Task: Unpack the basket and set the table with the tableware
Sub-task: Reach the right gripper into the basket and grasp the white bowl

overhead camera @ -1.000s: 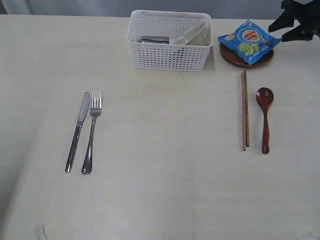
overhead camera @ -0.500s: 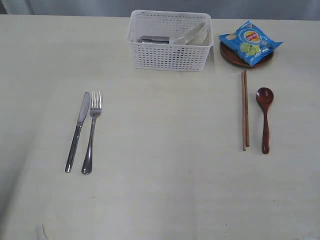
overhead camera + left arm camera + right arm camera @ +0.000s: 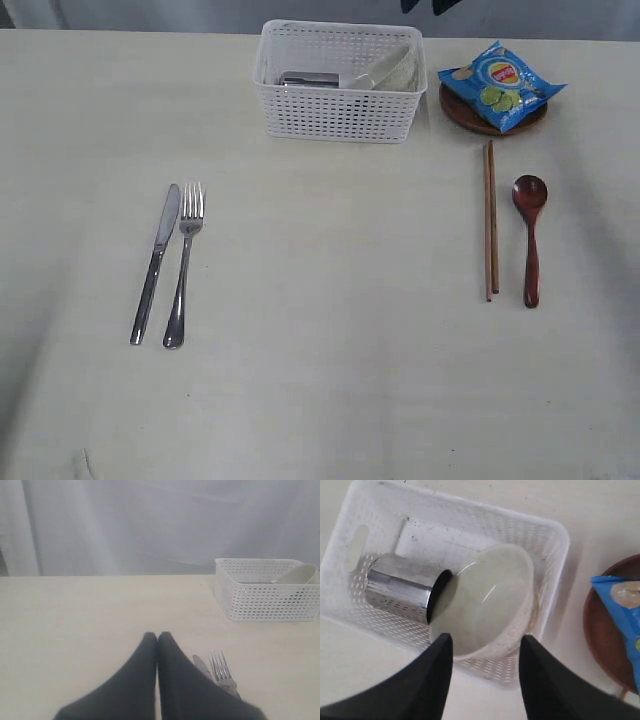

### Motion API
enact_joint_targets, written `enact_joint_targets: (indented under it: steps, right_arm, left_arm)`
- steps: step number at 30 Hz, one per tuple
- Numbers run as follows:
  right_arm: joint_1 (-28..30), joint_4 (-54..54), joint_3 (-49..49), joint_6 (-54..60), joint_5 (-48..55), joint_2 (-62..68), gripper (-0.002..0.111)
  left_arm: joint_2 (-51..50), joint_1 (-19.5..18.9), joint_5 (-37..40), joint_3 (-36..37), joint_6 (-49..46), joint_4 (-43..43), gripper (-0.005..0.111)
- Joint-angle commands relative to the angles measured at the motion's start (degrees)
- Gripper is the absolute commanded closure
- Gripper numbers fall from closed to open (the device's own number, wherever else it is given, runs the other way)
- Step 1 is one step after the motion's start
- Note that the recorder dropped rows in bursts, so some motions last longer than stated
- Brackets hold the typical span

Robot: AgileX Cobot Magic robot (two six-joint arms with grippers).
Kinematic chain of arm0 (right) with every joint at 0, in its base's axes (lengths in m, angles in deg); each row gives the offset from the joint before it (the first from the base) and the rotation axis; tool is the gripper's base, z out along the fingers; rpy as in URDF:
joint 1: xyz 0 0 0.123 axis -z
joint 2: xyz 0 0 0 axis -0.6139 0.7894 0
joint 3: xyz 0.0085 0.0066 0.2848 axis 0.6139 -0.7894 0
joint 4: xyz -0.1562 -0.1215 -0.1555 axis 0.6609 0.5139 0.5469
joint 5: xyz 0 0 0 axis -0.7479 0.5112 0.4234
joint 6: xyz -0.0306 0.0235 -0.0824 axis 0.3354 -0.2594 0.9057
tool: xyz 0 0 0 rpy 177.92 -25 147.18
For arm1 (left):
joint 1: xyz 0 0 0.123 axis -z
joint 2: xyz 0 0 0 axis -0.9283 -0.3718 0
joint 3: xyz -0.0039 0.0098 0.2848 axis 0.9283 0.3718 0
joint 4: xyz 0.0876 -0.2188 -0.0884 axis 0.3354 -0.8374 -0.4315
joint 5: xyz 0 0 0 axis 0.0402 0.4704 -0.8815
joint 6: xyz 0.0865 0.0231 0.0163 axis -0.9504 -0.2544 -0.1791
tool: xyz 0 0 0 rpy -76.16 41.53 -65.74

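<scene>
We see the basket (image 3: 338,112) at the far side of the counter (image 3: 330,380), with two pieces of tableware inside it. The bowl (image 3: 487,600) is tipped on its side and leans against one end wall. The cup (image 3: 400,586) lies on its side beside it, its mouth turned toward the bowl and touching the rim.

Our right hand (image 3: 486,640) is above the basket. Its fingers are partly apart and hold nothing, and in the wrist view they frame the near edge of the bowl. In the exterior view we can make out only dark tips at the top edge, above the basket.

Our left hand (image 3: 157,636) has its fingers pressed together tip to tip with nothing between them. It is over bare counter, well apart from the basket.

The rest is laid out on the counter. On the left, the knife (image 3: 155,262) and fork (image 3: 184,262) lie side by side, knife outermost, handles toward the near edge. On the right, the chopsticks (image 3: 490,220) lie as a close pair, with the spoon (image 3: 530,235) just beside them, its scoop toward the far side. The plate (image 3: 460,112) sits just right of the basket, and a blue bag (image 3: 498,82) lies on it, covering most of it and overhanging the rim.
</scene>
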Motion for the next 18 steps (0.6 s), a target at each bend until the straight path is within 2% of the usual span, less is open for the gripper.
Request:
enact_joint_targets:
  steps: [1, 6, 18]
  right_arm:
    - [-2.9, 3.1, 0.1, -4.4, -0.5, 1.8, 0.067]
    - [-3.4, 5.9, 0.1, -12.2, -0.7, 3.3, 0.067]
    - [-3.2, 8.6, 0.1, -16.2, -1.9, 6.5, 0.067]
  left_arm:
    - [0.2, 0.1, -0.4, 0.2, 0.0, -0.2, 0.107]
    - [0.2, 0.1, -0.4, 0.2, 0.0, -0.2, 0.107]
    - [0.2, 0.1, -0.4, 0.2, 0.0, -0.2, 0.107]
